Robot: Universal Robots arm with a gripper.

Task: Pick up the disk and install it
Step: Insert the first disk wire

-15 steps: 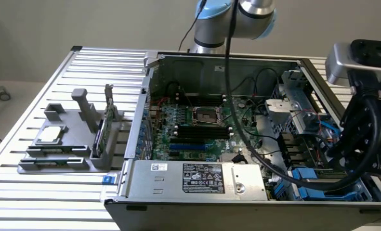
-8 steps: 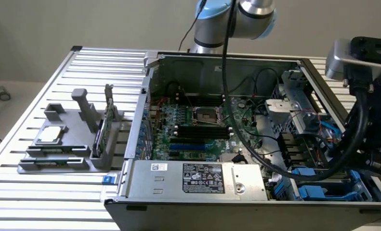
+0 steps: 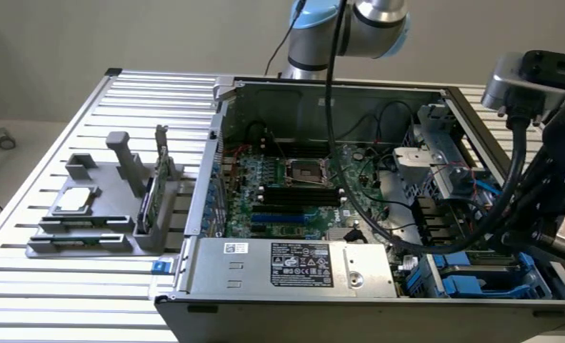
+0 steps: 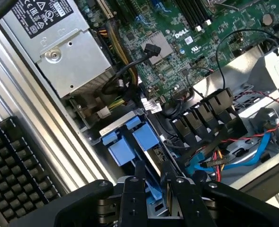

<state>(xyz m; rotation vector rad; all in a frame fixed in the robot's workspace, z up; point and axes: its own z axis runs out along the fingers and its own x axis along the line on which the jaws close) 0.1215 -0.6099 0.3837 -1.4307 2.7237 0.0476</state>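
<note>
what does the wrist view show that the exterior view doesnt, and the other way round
Only the wrist view: a black studded mat beside the case.

Only the exterior view: a grey fixture holding a small silver chip and an upright green card, and the processor socket.

Both: the gripper close over the blue carrier rails at a corner of the case, the labelled power supply, the motherboard and the slatted table.

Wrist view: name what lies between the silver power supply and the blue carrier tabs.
In the wrist view, a bundle of yellow and black cables with a white connector lies between the power supply and the blue carrier tabs.
</note>
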